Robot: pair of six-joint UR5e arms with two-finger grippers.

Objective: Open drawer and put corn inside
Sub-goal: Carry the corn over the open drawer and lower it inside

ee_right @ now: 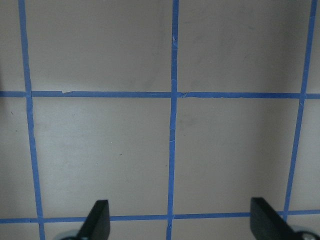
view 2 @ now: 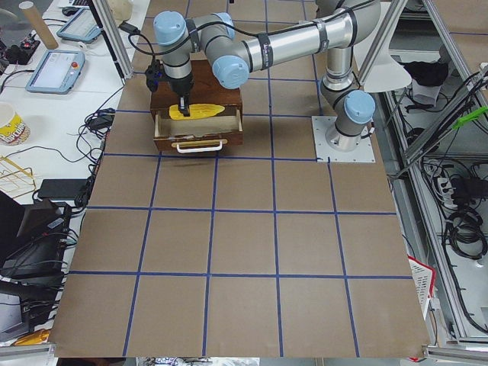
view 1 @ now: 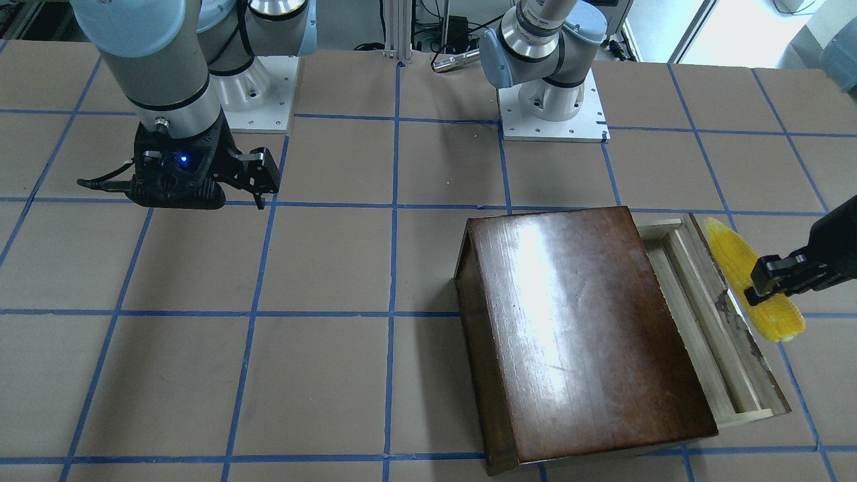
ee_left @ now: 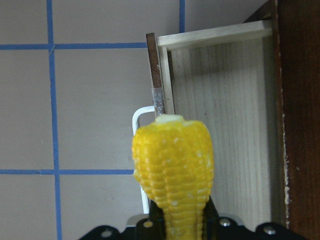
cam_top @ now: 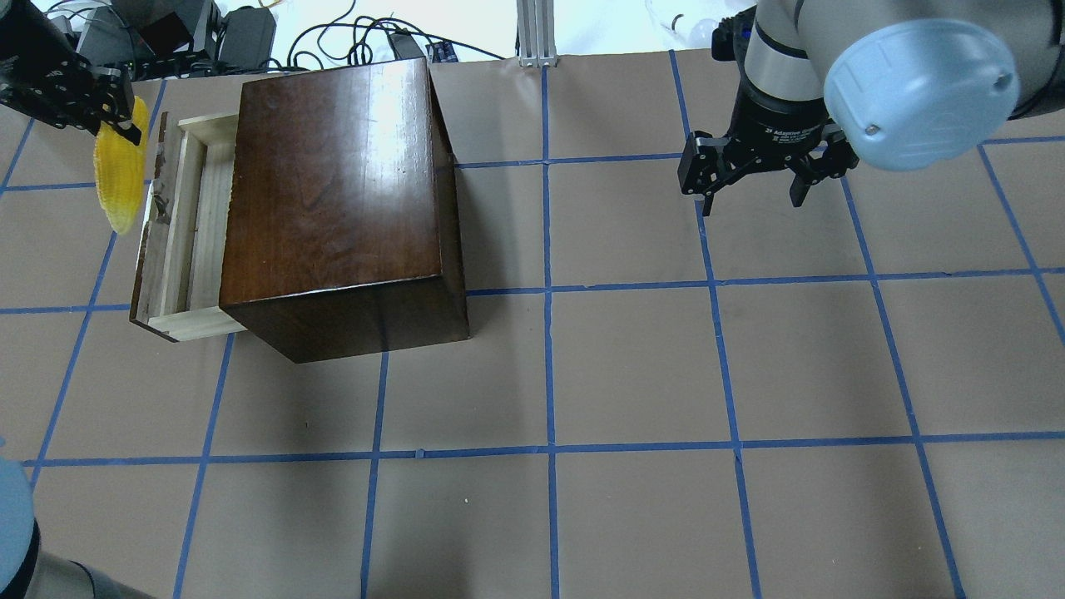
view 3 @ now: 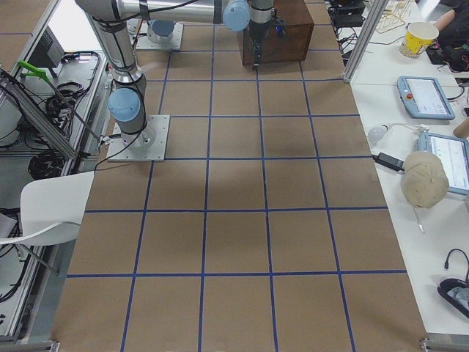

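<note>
The drawer is pulled out of the dark-brown cabinet, and its pale wood inside is empty. My left gripper is shut on the yellow corn and holds it in the air, roughly level, beside and over the drawer's front panel. In the left wrist view the corn hangs over the panel and white handle, with the drawer floor to its right. In the front-facing view the corn sits beside the drawer. My right gripper is open and empty above bare table.
The table is brown paper with a grid of blue tape lines. The cabinet stands on my left side. My right gripper hangs over bare grid squares. Cables and equipment lie beyond the far table edge.
</note>
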